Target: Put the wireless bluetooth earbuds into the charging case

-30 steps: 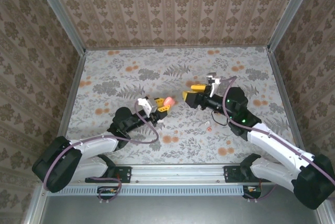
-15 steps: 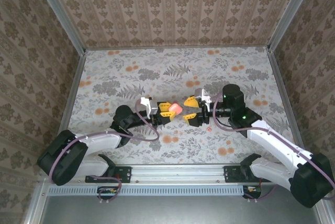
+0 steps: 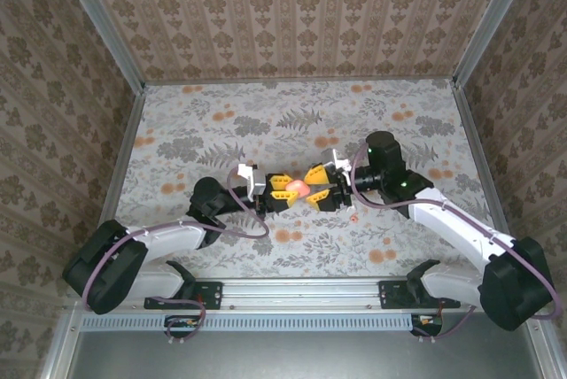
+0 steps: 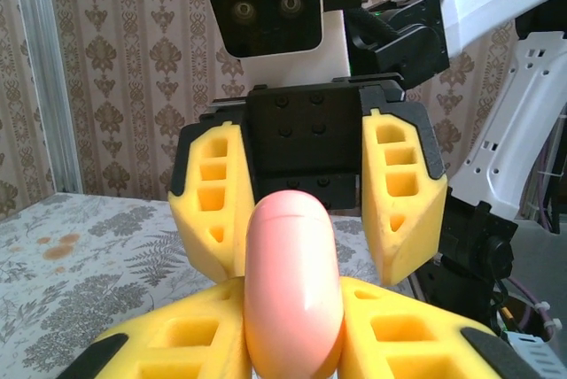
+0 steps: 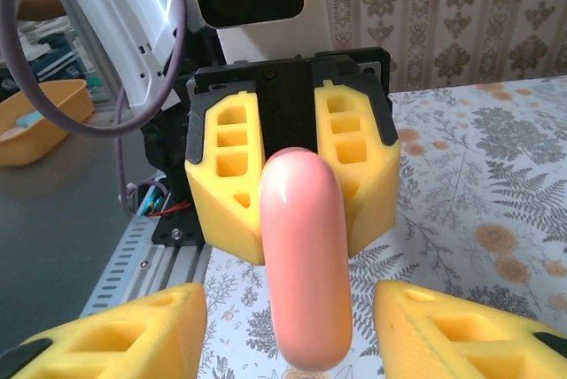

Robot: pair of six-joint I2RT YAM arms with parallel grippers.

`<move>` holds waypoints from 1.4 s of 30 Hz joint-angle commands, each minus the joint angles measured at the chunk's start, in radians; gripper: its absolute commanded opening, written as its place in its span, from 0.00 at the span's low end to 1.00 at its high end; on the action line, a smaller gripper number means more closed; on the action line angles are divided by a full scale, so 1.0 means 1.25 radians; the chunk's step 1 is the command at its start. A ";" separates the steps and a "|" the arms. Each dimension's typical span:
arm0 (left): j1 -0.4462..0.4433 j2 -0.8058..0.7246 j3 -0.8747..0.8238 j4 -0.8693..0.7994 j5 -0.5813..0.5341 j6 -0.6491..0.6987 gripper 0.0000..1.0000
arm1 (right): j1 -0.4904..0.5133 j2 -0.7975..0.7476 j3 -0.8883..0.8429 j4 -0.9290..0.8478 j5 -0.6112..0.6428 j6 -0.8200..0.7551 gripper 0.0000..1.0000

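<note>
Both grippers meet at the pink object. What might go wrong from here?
1. The left gripper clamps only one end of the glossy pink object. The right gripper has open jaws flanking the free end, so an off-centre close may twist or drop it.
2. The grippers stand nose to nose and may collide.
3. A tiny red-tipped earbud lies loose near the right gripper and may get knocked.

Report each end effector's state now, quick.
Left end effector: closed, holding the pink lump.
Right end effector: open, straddling that lump without gripping it.
</note>
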 commanded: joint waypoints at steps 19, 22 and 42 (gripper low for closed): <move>-0.017 -0.034 0.011 -0.009 -0.027 0.041 0.47 | -0.004 0.033 0.108 -0.221 0.005 -0.160 0.22; -0.016 -0.068 0.012 -0.146 -0.047 0.132 0.63 | -0.002 0.003 0.116 -0.305 0.107 -0.234 0.20; -0.073 -0.169 0.166 -0.881 -0.154 0.594 0.64 | 0.140 -0.002 0.147 -0.441 0.442 -0.428 0.19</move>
